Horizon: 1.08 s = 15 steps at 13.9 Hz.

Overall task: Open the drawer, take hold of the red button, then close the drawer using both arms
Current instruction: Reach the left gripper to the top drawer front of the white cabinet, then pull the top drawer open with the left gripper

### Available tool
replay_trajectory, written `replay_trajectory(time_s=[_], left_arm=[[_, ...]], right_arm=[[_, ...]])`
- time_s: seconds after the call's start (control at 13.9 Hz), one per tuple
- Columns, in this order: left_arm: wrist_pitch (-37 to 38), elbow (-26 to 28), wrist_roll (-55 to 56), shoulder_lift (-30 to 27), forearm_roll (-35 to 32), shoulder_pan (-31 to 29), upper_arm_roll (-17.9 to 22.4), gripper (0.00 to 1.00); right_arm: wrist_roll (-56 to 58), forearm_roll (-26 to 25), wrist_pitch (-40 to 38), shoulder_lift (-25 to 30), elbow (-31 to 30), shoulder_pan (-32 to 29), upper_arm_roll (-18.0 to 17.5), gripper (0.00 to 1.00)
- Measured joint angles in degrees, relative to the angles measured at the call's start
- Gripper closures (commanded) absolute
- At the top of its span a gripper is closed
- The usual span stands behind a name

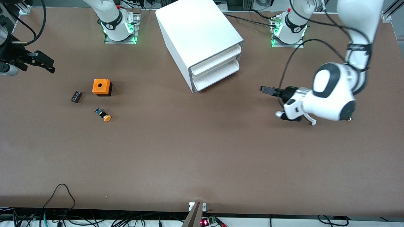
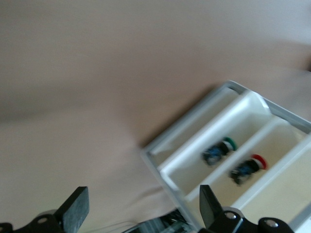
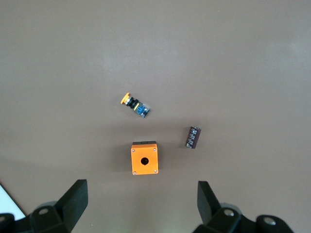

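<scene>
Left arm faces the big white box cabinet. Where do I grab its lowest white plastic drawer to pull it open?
Probably the front lip of the lowest white plastic drawer: no handle shows, only a thin upright wall with a gap above. Come at the big white box cabinet's front, where the open left gripper hovers. The right gripper waits open at its arm's end.

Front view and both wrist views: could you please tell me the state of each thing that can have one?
drawer: pushed in, shut.
button: lying on its side inside the cabinet, not held.
left gripper: open, empty, facing the cabinet's front.
right gripper: open, empty, over the right arm's end of the table.
orange-capped button: lying on its side on the table.
orange box: upright, hole facing up.
</scene>
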State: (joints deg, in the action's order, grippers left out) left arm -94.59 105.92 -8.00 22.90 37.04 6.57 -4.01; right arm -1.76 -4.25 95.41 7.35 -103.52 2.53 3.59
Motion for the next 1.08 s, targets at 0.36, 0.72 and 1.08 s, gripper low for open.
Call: replay_trajectory(time_s=[0.36, 0.72, 1.08], left_arm=[[-9.1, 9.41, -5.53, 1.05, 10.76, 1.19, -6.99, 0.0], [-16.1, 15.01, -5.75, 0.94, 16.66, 2.23, -15.77, 0.02], [-17.11, 16.89, -5.77, 0.65, 18.66, 2.48, -17.23, 0.13]], right_arm=[[-0.02, 0.03, 0.28, -0.09, 0.0, 0.02, -0.14, 0.0], [-0.03, 0.04, 0.78, -0.54, 0.44, 0.05, -0.23, 0.0], [0.04, 0.04, 0.73, -4.77, 4.18, 1.25, -0.58, 0.0]])
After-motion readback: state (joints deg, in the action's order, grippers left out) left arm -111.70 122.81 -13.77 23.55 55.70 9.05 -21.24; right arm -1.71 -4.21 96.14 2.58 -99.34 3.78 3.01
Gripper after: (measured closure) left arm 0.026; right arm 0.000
